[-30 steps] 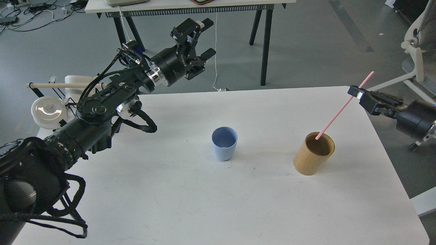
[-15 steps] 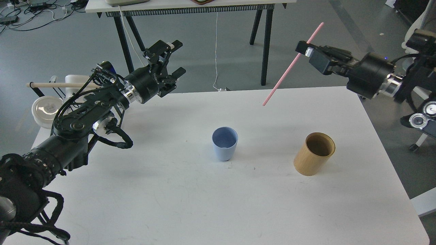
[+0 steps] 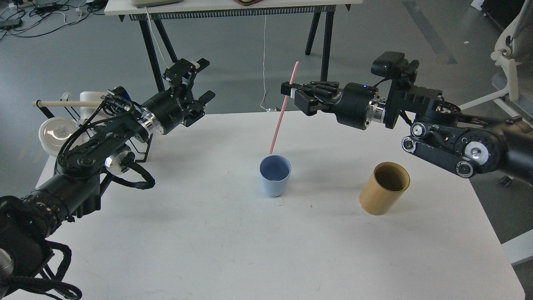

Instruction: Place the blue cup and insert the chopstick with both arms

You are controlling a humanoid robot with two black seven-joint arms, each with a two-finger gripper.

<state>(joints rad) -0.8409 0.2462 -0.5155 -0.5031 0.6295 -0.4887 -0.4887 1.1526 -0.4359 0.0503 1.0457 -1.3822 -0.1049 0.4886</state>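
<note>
Head view: right gripper (image 3: 290,90) is clamped on the stick (image 3: 283,109), held steeply, its lower tip just above the far rim of the cup (image 3: 275,181) mid-table. Left gripper (image 3: 196,79), jaws spread and empty, hangs well apart to the left.

1. We have one view only, from our head, looking forward and down onto the white table (image 3: 250,250).
2. Our left arm (image 3: 95,150) enters from the left edge and our right arm (image 3: 458,141) from the right edge.
3. The table's near edge runs out of frame below; its far edge lies across the middle, with grey floor (image 3: 233,62) and a second table's legs (image 3: 327,50) beyond.
4. The table fills most of the frame, so we sit fairly near.
</note>
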